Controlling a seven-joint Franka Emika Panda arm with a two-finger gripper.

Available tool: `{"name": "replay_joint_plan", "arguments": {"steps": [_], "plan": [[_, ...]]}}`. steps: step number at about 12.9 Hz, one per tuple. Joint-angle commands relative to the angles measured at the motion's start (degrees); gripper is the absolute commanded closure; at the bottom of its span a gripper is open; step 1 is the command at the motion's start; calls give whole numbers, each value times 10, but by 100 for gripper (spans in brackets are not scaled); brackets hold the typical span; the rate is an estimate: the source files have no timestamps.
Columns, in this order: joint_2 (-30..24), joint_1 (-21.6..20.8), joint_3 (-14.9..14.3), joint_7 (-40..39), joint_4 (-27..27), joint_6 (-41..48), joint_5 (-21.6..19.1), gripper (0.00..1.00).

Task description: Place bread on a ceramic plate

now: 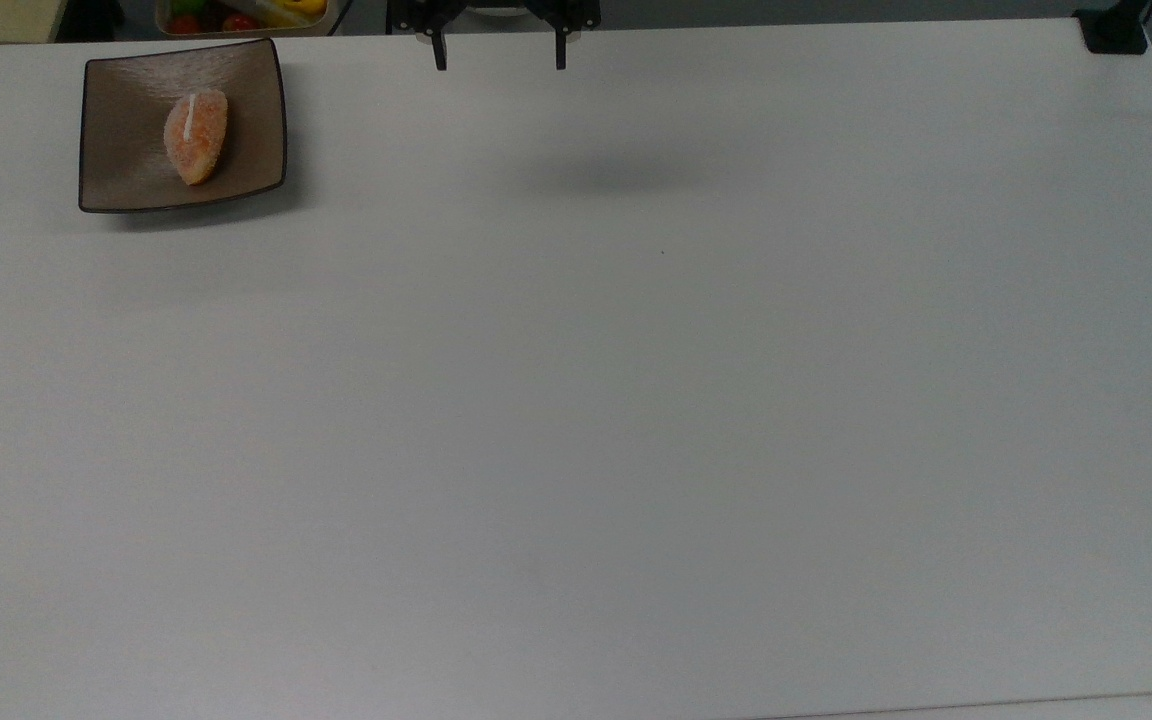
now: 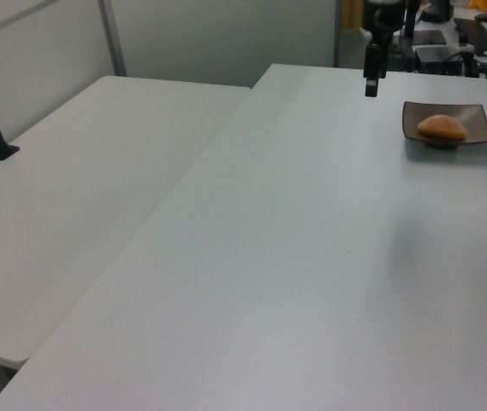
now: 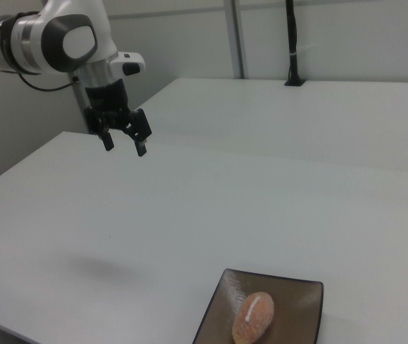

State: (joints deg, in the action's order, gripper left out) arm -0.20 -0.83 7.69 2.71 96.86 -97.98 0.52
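The small oval orange-brown sugared bread [image 1: 196, 137] already lies inside the square glossy brown ceramic plate [image 1: 126, 160], far left in the top view. The black tool [image 1: 498, 55], fingers spread apart and empty, hangs above the white counter [image 1: 636, 400], well clear; any retreat should keep that clearance.

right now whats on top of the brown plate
Just the bread, lying alone on the ceramic plate near its middle. The plate surface under the bun is covered, so nothing there can be checked.
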Motion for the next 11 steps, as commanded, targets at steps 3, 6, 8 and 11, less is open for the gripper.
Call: {"name": "replay_joint_plan", "arguments": {"steps": [3, 6, 8, 11], "plan": [[-10, -6, -17, 7, 10, -24, -14, 0], [-9, -34, -51, 5, 10, -25, -24, 0], [-8, -57, -79, 0, 8, -24, -28, 0], [-6, -69, -90, 0, 8, -24, -29, 0]]}}
